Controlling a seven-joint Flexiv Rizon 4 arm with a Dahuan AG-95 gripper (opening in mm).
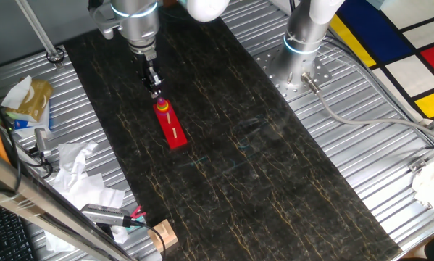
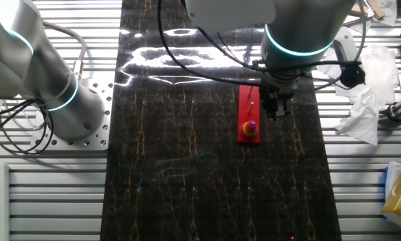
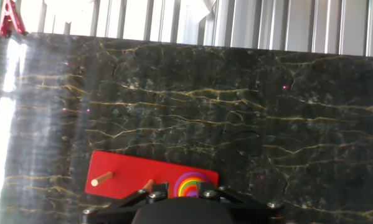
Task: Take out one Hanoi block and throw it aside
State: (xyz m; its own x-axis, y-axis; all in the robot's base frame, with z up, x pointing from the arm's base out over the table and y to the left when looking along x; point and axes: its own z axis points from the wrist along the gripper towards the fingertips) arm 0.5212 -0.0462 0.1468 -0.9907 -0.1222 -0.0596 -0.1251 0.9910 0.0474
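Observation:
A red Hanoi base [image 1: 174, 133] lies on the dark marble-patterned mat. A stack of rainbow-coloured blocks [image 1: 161, 107] sits on the peg at its far end, and the other two pegs are bare. My gripper [image 1: 156, 88] hangs just above the stack with its fingers pointing down. In the other fixed view the gripper [image 2: 278, 110] is beside the stack [image 2: 251, 126] on the base [image 2: 249, 100]. In the hand view the stack [image 3: 189, 184] shows between the two fingertips, with the gripper [image 3: 182, 190] open and holding nothing. The bare pegs [image 3: 102, 179] stand to its left.
A second arm's base [image 1: 303, 43] stands on the metal table at the back right. Crumpled white paper [image 1: 75, 170], a small wooden block [image 1: 162, 234] and a packet [image 1: 28, 98] lie left of the mat. A red clamp [image 3: 9, 17] is at the mat's near left corner.

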